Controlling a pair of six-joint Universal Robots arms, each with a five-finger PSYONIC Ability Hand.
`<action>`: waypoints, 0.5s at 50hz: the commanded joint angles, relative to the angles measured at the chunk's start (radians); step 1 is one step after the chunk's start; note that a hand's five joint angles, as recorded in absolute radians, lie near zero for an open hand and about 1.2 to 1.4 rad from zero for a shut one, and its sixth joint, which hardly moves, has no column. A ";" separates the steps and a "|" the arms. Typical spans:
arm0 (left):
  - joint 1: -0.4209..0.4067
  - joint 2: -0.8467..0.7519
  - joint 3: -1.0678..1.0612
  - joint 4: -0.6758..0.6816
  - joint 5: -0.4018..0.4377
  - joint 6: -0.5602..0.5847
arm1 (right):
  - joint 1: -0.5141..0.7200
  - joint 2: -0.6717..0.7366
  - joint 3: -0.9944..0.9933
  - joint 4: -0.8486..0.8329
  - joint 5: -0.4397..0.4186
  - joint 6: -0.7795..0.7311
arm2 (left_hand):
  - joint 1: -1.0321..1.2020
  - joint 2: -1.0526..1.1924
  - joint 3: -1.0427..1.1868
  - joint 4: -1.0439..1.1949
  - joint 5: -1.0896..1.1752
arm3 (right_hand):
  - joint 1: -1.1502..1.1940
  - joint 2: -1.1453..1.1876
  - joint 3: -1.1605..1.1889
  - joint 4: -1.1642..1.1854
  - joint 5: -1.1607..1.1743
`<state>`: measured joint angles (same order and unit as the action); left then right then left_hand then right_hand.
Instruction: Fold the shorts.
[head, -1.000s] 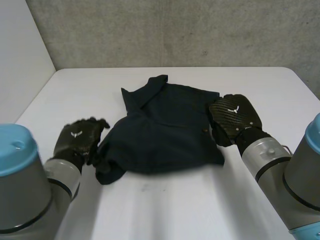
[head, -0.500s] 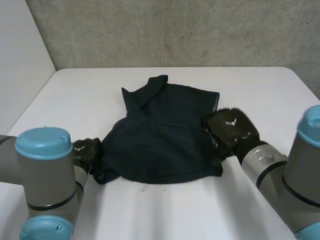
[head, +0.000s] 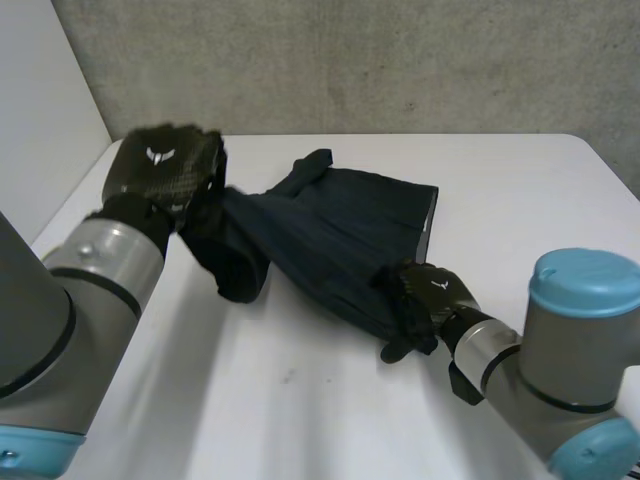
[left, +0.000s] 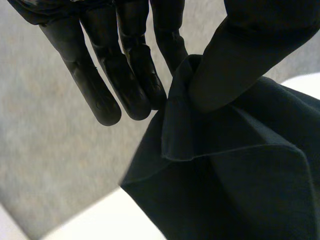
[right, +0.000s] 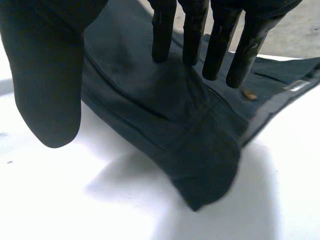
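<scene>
Toward the near right of the white tabletop (head: 300, 420), the right hand (head: 432, 298) presses straight fingers onto a thick-hemmed corner of the dark navy shorts (head: 330, 235), its thumb held clear. The soft woven cloth runs in long folds across the middle to the far left corner. There the raised left hand (head: 165, 170) pinches a gathered edge between thumb and fingers.

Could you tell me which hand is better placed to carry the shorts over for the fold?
Left. The left hand pinches an edge of the shorts, already lifted off the table; the right hand only rests straight fingers on their near corner.
</scene>
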<state>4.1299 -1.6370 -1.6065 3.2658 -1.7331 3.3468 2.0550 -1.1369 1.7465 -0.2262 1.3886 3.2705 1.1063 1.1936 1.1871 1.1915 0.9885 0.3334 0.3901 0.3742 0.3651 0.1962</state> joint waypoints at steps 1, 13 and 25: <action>-0.069 0.003 0.120 -0.097 -0.006 0.011 | 0.050 0.100 -0.050 -0.078 0.190 -0.008 | 0.290 0.203 0.209 0.205 0.233 | 0.098 0.041 0.057 0.066 0.060; -0.056 0.035 0.112 -0.123 -0.008 0.036 | -0.005 -0.099 -0.113 -0.073 0.095 -0.149 | 0.290 0.203 0.209 0.205 0.233 | 1.063 1.006 1.022 1.031 1.026; 0.026 0.135 -0.073 -0.282 0.027 0.313 | -0.138 -0.327 -0.401 0.612 -0.060 -0.750 | 0.290 0.203 0.209 0.205 0.233 | 1.063 1.006 1.022 1.031 1.026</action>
<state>4.1372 -1.5420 -1.5739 3.0361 -1.7234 3.5356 1.9395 -1.4286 1.4827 0.0191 1.3579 2.7892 1.1113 1.1964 1.1913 1.1957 0.9944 0.9754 1.1802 1.1815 1.1917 0.9763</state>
